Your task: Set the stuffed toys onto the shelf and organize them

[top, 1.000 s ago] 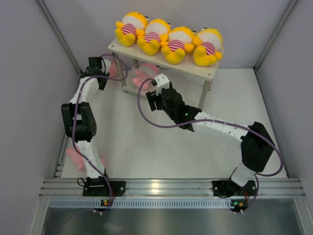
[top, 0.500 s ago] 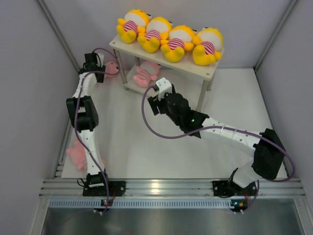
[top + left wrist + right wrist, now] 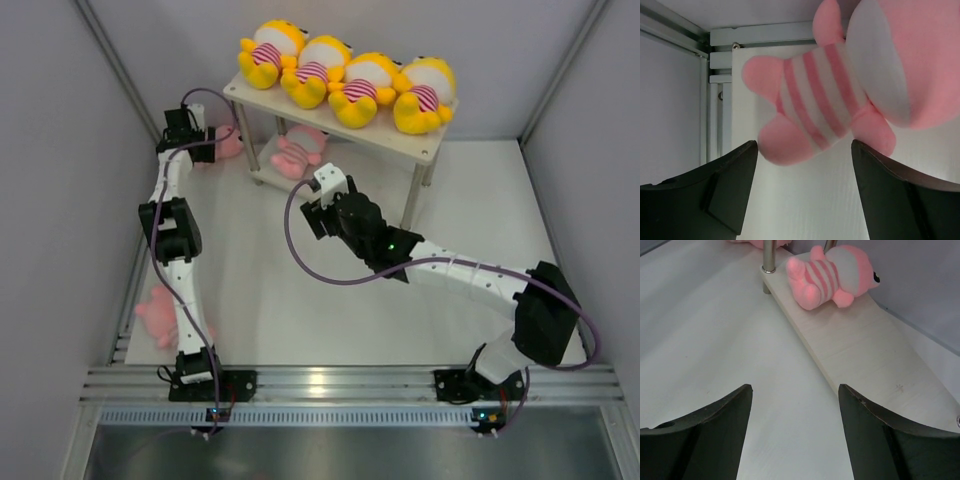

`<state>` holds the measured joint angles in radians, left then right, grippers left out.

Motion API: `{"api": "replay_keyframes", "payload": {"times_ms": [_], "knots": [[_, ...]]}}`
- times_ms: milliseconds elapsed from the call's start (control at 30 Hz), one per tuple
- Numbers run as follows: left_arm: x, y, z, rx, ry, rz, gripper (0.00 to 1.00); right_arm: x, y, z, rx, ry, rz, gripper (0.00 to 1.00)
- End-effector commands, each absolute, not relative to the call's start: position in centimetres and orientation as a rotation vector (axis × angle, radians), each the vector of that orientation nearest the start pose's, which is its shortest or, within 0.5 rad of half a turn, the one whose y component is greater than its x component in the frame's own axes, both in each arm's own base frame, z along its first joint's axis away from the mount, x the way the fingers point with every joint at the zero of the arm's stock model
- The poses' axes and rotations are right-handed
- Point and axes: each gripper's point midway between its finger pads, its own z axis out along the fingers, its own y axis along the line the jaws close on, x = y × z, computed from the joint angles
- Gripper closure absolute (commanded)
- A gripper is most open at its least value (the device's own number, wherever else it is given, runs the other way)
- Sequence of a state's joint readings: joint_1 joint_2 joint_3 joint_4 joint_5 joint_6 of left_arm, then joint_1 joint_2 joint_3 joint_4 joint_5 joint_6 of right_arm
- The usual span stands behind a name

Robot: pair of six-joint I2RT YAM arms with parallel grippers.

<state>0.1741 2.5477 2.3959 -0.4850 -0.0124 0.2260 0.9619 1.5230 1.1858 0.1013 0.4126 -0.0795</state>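
The white table (image 3: 300,300) carries, at its far side, a two-tier shelf (image 3: 432,146) of pale cream boards on thin metal legs. Four yellow plush dolls (image 3: 365,85) with pink-and-white striped bellies lie abreast on the top board and fill it. On the lower board (image 3: 875,365) one pink plush doll (image 3: 832,277) lies near the left end, beside a metal leg (image 3: 768,255). The right gripper (image 3: 795,390) stands well short of this doll, over the table beside the board's near edge, its jaws wide with nothing between them. A second pink doll (image 3: 840,95) lies on the table just off the shelf's left end. The left gripper (image 3: 804,145) points at it with its jaws spread wide. One of the doll's feet reaches into the gap between the tips, its head lies farther out and to the right, and neither finger touches it. A third pink doll (image 3: 155,315) lies at the table's near left edge, partly hidden behind the left arm (image 3: 170,240).
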Motion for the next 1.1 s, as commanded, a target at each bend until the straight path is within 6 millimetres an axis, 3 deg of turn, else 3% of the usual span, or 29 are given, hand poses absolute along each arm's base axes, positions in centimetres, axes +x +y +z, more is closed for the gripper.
{"api": "replay_keyframes", "payload": {"times_ms": [0,67,133,233,267,333,400,433,500,533,567,600,633,733,767,800,867,900,933,967,1000,1033,1067], "knots": [[67.2,12.6,10.7,0.040,2.152,0.199,0.18,33.4,35.5,27.6,-0.623,1.646,0.243,0.30],[67.5,12.3,10.1,0.051,2.149,0.162,0.18,33.4,35.6,27.4,-0.629,1.651,0.234,0.30],[67.9,12.4,10.0,0.056,2.138,0.153,0.25,33.5,35.5,27.3,-0.630,1.655,0.226,0.30],[68.1,12.4,9.6,0.069,2.137,0.149,0.48,33.5,35.4,27.3,-0.630,1.655,0.219,0.30],[68.1,12.4,9.5,0.069,2.139,0.149,0.74,33.5,35.3,27.4,-0.627,1.655,0.217,0.30],[68.0,12.9,9.6,0.050,2.140,0.167,1.00,33.5,35.2,27.4,-0.623,1.658,0.212,0.30],[67.6,12.8,9.1,0.030,2.156,0.155,1.00,33.4,35.0,27.7,-0.617,1.655,0.219,0.30],[67.3,12.8,10.0,0.028,2.149,0.144,1.00,33.3,35.0,28.0,-0.611,1.651,0.227,0.30],[66.1,12.7,9.1,0.001,2.189,0.131,1.00,33.2,34.9,28.1,-0.610,1.648,0.230,0.30],[65.6,12.3,10.7,0.012,2.175,0.116,1.00,33.2,34.8,28.2,-0.608,1.646,0.231,0.30],[64.5,11.8,9.4,0.020,2.219,0.098,1.00,33.2,34.8,28.2,-0.609,1.647,0.230,0.30],[63.9,11.7,11.0,0.022,2.206,0.101,1.00,33.1,34.8,28.4,-0.608,1.643,0.233,0.30],[63.3,11.4,10.9,0.020,2.218,0.099,1.00,33.1,34.8,28.4,-0.606,1.644,0.233,0.30],[60.4,10.6,10.7,-0.021,2.273,0.089,1.00,32.8,34.7,28.7,-0.602,1.638,0.245,0.30],[58.8,10.2,9.0,-0.039,2.324,0.074,1.00,32.6,34.7,28.5,-0.603,1.637,0.248,0.30],[58.0,9.9,10.5,-0.070,2.308,0.060,1.00,32.4,34.8,28.6,-0.603,1.632,0.255,0.30],[55.6,9.1,11.0,-0.125,2.327,0.021,1.00,31.9,34.8,28.5,-0.612,1.630,0.269,0.30],[54.9,8.7,11.2,-0.139,2.330,0.002,1.00,31.7,34.8,28.7,-0.616,1.623,0.282,0.30],[53.3,8.2,10.1,-0.155,2.366,-0.021,1.00,31.3,35.0,28.4,-0.639,1.623,0.289,0.30],[52.6,7.6,10.3,-0.160,2.369,-0.055,1.00,30.8,35.7,28.2,-0.685,1.612,0.333,0.30],[51.8,7.2,12.3,-0.190,2.334,-0.076,1.00,30.2,36.0,28.4,-0.716,1.595,0.362,0.30],[51.1,6.7,12.8,-0.196,2.332,-0.092,1.00,29.6,36.4,28.2,-0.757,1.582,0.387,0.30],[49.6,6.2,12.0,-0.219,2.358,-0.111,1.00,28.4,37.6,27.9,-0.838,1.558,0.457,0.30]]}}
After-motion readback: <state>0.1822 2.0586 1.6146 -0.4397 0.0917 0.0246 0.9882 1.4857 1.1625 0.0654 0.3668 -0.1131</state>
